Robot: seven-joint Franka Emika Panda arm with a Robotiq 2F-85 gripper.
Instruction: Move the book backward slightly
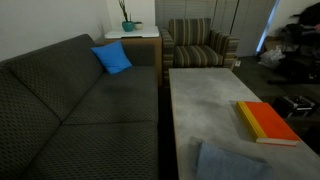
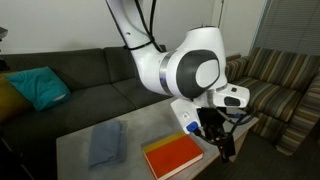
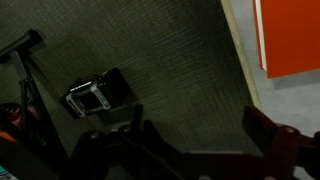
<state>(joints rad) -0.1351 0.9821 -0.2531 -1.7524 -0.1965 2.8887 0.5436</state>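
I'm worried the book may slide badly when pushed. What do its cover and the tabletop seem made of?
Book: probably a smooth card or laminated cover, flat even orange-red with a yellow spine edge; gloss hard to judge. Tabletop: mottled grey and matte, like concrete or stone-look laminate; which one cannot be told.

White arm bent low — pincer downward, jaws wide apart, empty

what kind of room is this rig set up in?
Probably a living room or lounge: a dark grey sofa with a blue pillow, a striped armchair, and a low grey table holding an orange book.
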